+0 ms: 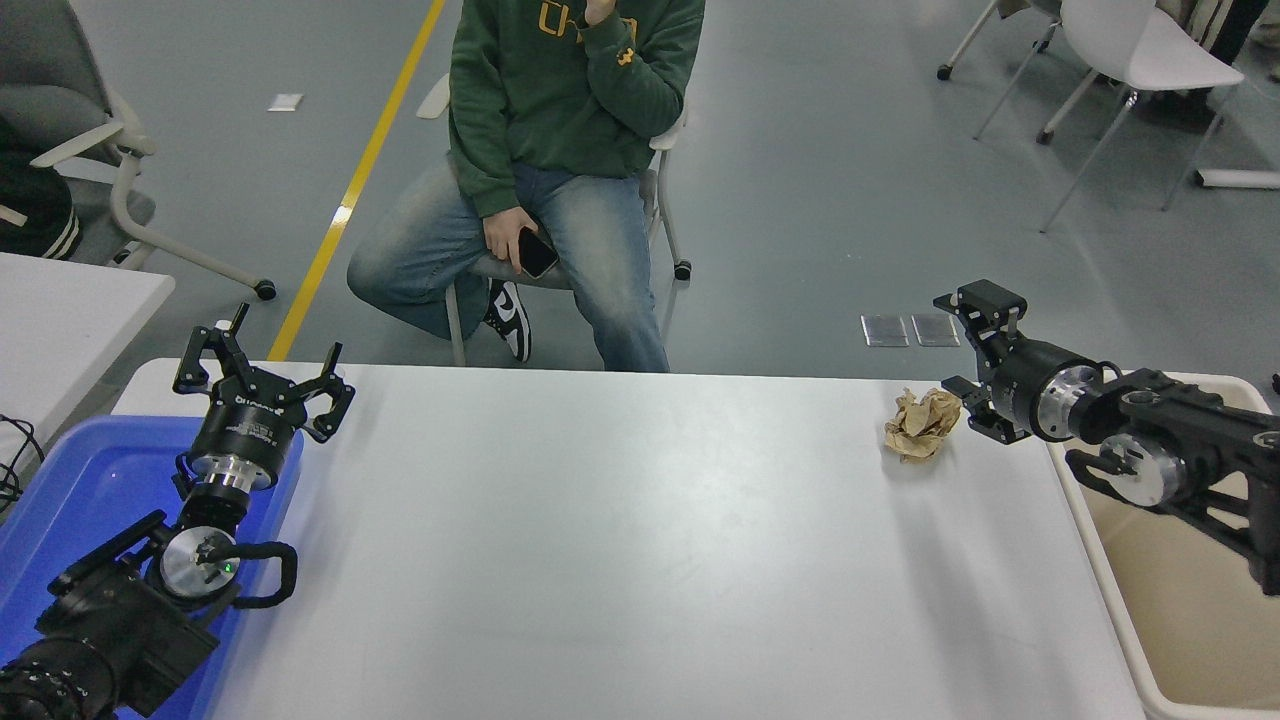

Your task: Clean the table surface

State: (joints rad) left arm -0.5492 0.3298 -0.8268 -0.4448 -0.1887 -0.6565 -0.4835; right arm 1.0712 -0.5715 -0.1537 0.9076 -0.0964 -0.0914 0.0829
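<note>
While a seated person (560, 150) faces its far edge, the matte white tabletop (620, 540) carries crumpled brown paper (920, 424) far right, just beside the spread right gripper (968, 345); the left gripper (262, 375), also spread, hangs over a blue tray (70, 480).

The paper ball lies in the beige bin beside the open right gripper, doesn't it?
Not quite: the head view shows the paper ball lying on the table, left of the beige bin, beside the open right gripper.
</note>
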